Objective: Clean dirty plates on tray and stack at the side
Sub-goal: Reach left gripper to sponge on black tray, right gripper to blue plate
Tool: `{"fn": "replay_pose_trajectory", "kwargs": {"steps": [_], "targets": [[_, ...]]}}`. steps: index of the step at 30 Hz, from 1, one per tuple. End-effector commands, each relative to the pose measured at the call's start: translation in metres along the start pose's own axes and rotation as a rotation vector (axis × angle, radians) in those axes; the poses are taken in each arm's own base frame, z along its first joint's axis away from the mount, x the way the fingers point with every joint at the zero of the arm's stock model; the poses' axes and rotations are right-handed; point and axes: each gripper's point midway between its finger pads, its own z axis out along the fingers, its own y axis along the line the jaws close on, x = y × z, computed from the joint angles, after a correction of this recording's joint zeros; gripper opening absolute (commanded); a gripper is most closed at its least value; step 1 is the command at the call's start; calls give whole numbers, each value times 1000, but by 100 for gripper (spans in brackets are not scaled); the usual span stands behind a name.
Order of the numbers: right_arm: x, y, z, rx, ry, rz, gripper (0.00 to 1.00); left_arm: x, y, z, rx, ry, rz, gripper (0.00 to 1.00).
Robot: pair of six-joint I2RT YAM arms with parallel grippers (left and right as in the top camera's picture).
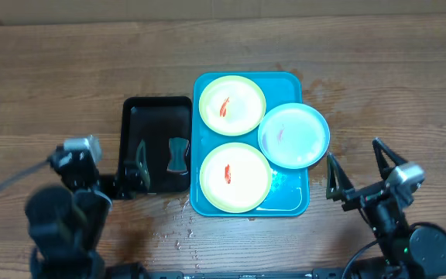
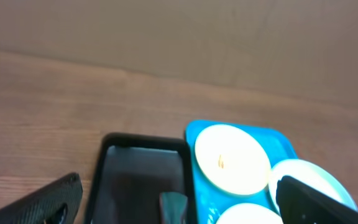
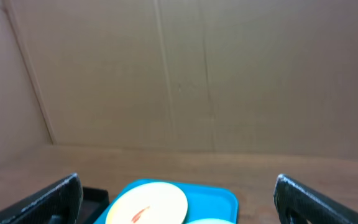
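Wide-open and empty, left gripper (image 2: 178,186) and right gripper (image 1: 355,164) flank the tray (image 1: 291,204), seemingly poised because its dirty plates (image 1: 235,177) look unwiped.

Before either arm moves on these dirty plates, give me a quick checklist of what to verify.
1. Both hands open and empty: ok, the left hand and right hand hold nothing.
2. Access to the small tool in the black tray: ok, it lies loose.
3. Plates fully inside the teal tray: not ok, the pale blue plate overhangs the right rim.
4. Smears located: ok, red on the far yellow-green plate and near yellow-green plate.
5. Dirt on the pale blue plate: cannot tell, only a faint mark.
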Motion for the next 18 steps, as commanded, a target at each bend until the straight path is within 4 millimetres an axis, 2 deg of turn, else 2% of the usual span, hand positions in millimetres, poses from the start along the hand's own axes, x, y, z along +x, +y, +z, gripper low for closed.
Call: {"fn": "replay_pose_trajectory", "kwargs": {"steps": [1, 6, 11, 14, 18], "targets": [[-26, -5, 11, 53, 49, 23, 100, -24, -24, 10, 118, 113, 49, 100], [-22, -13, 41, 117, 329, 64, 100, -24, -30, 27, 147, 346, -9, 100], [-4, -18, 64, 158, 599, 108, 100, -2, -23, 40, 136, 524, -34, 100], [11, -4, 78, 75, 733, 169, 100, 9, -22, 51, 145, 588, -96, 100], [36, 35, 89, -160, 867, 311, 100, 28, -19, 61, 146, 685, -147, 100]]}}
